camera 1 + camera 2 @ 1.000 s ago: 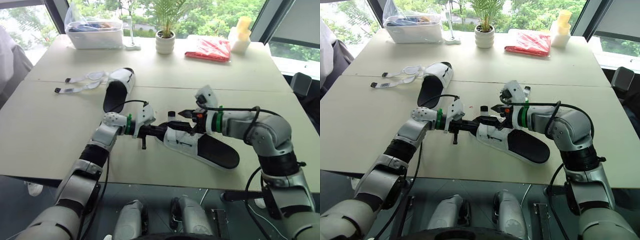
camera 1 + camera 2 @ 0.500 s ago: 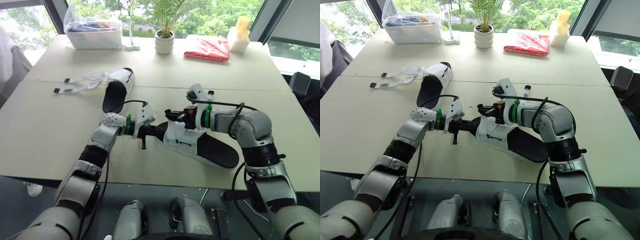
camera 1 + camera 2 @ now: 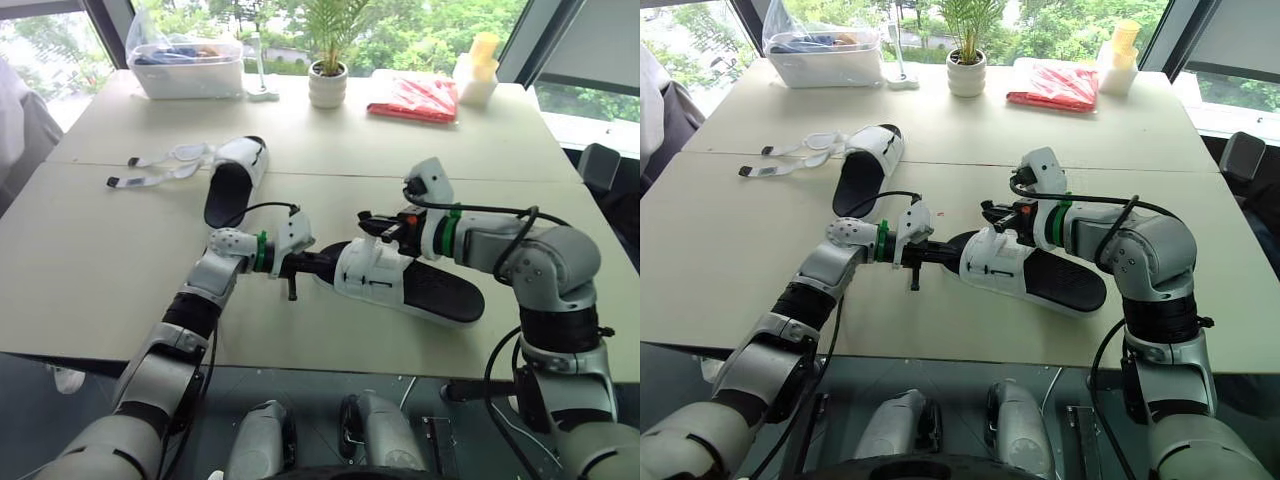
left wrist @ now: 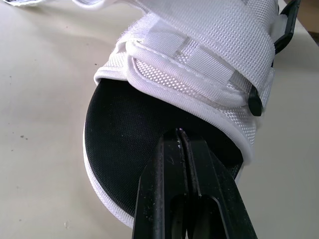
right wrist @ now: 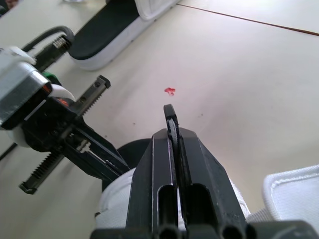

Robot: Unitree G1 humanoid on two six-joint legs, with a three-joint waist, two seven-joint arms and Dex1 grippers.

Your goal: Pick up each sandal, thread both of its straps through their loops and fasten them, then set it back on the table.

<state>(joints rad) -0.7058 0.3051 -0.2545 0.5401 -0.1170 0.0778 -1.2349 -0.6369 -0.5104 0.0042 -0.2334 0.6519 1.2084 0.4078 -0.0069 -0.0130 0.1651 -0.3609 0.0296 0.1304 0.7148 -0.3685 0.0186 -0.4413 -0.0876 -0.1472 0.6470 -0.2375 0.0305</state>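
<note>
closed left gripper (image 4: pixel 180 134) steadying the white-strapped black sandal (image 3: pixel 440 291) at its toe, your right gripper (image 5: pixel 173 135) pinches a thin black strap tab (image 5: pixel 169 113), seemingly mid-fastening; next, press it down.

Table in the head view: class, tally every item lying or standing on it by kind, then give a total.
Sandals: 2
Potted plant: 1
Clear plastic box: 1
Red packet: 1
White stand: 1
Yellow-topped container: 1
Total: 7
</note>
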